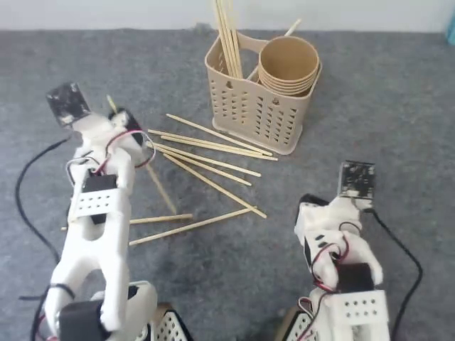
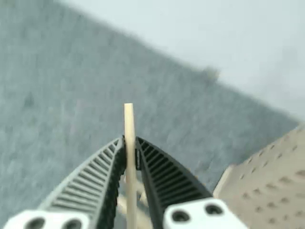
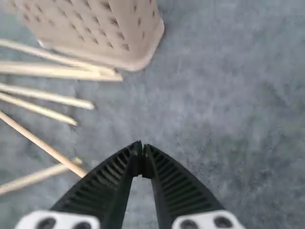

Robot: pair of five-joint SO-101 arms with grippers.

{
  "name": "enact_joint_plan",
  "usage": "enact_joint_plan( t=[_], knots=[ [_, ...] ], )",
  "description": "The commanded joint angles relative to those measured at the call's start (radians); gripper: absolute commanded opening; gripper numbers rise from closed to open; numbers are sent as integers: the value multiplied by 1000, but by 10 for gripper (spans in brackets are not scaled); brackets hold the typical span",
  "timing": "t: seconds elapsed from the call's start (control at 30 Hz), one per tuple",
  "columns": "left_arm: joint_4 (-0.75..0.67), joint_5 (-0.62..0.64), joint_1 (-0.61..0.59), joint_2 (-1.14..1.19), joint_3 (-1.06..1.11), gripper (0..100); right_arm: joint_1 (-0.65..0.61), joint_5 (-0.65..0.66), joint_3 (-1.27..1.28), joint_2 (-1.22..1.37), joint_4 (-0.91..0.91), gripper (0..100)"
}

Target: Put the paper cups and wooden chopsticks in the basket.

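The left gripper [image 2: 129, 143] is clenched on one wooden chopstick [image 2: 128, 117]. The stick passes between the two jaws and its end stands out beyond the tips. I think it is gripped this way, along its length, so that it can be turned upright and lowered into the basket [image 1: 249, 114]. The basket stands on the grey carpet [image 1: 398, 114] beyond both arms. The stack of paper cups [image 1: 288, 60] is already inside it, next to several upright chopsticks [image 1: 227, 32] (so the cups seem to be finished). Many loose chopsticks [image 1: 213, 160] lie between the basket and the arms, some of them touching its foot. The right gripper [image 3: 142, 147] is closed on nothing and hangs over bare carpet near the basket, probably kept there so as not to block the other arm
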Motion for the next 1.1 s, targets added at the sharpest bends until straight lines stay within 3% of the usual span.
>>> enact_joint_plan(
  t=[0.0,0.2,0.4,0.67,0.93,1.07],
  knots=[
    [-226,-9,38,-183,-16,12,8,25,94,-30,-162,7],
    [-362,-9,198,-356,-70,12,7,25,98,-33,-160,7],
    [-367,-9,362,-219,-417,12,8,23,100,-33,-160,7],
    [-365,-9,374,230,-845,12,10,23,101,-33,-160,7],
    [-371,-14,376,505,-949,12,7,29,101,-33,-168,7],
    [-359,-91,356,520,-944,12,5,31,101,-33,-170,7]
  ],
)
